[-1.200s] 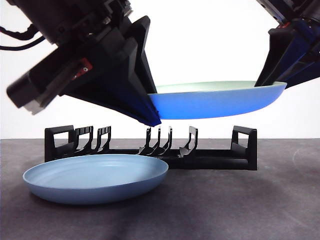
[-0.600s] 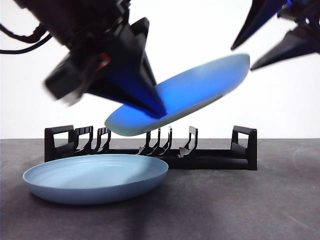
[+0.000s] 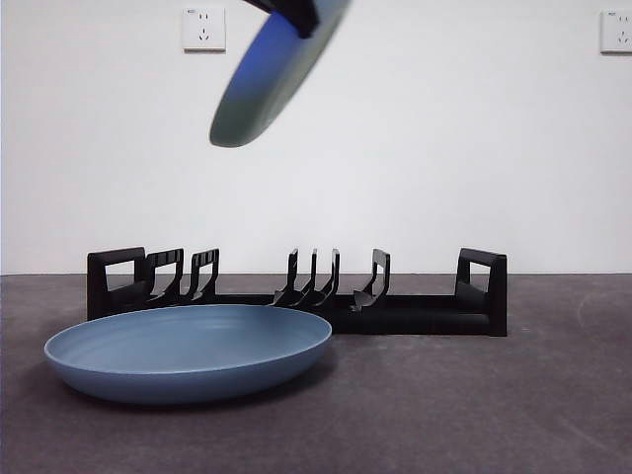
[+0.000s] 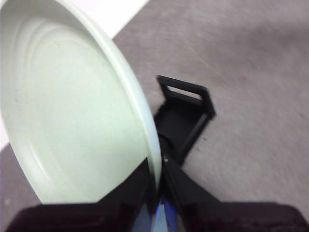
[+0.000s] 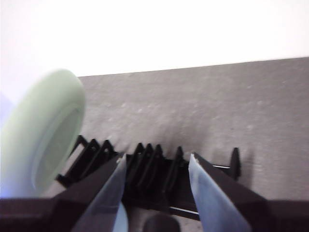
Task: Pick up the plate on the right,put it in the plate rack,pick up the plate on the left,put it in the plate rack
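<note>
Only wrist views show left gripper (image 4: pixel 157 193) jaws clamping green plate (image 4: pixel 72 116), right gripper (image 5: pixel 154 193) jaws part open.

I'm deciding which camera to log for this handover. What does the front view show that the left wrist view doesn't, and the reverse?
Only the front view shows the blue plate lying flat on the table in front of the full plate rack, plus two wall sockets. Only the left wrist view shows the left gripper shut on the rim of the lifted plate and its pale green inside. Both show that plate tilted, in the air, and the rack.
</note>
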Motion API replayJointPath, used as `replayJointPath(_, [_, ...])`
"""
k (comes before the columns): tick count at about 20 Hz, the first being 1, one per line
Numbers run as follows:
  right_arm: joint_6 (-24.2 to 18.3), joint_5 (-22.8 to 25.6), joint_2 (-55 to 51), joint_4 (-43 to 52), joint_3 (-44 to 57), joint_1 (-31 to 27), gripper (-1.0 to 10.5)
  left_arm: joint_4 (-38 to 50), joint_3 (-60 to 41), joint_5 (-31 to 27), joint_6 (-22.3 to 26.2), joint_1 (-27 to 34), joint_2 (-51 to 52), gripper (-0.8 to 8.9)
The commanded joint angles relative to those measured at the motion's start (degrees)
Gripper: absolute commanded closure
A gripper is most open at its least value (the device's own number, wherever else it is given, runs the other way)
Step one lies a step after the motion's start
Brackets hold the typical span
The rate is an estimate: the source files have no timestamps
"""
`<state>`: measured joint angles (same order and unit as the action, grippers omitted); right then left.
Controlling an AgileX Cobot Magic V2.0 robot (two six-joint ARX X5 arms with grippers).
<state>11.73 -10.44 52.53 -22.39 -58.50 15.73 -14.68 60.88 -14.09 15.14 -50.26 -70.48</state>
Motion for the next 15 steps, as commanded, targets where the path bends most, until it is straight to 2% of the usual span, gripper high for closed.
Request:
replayJointPath(1, [-1.84,0.50,-0.26,-0.66,-0.02,-0.04,7.3,0.57,0.68,7.93,-5.81,7.26,0.17,8.22])
replayJointPath(5, [-2.38,0.55,-0.07,-3.06,-0.02,-0.04,7.3,0.98,0.68,21.35,-12.68,18.99,0.15,8.22])
replayJointPath(9, [-2.36,0.55,0.33,-3.85,-0.02,-0.04,7.3,2.80,0.68,38.42,-17.84,30.62,-0.26,8.22])
replayJointPath(12, [-2.34,0.52,0.35,-3.76,-0.02,-0.02,7.3,5.86,0.68,50.16,-21.84,37.16,-1.55,8.22])
replayJointPath(15, [-2.32,0.52,0.52,-3.76,-0.02,-0.02,7.3,8.35,0.68,55.56,-24.30,40.50,-3.45,8.22])
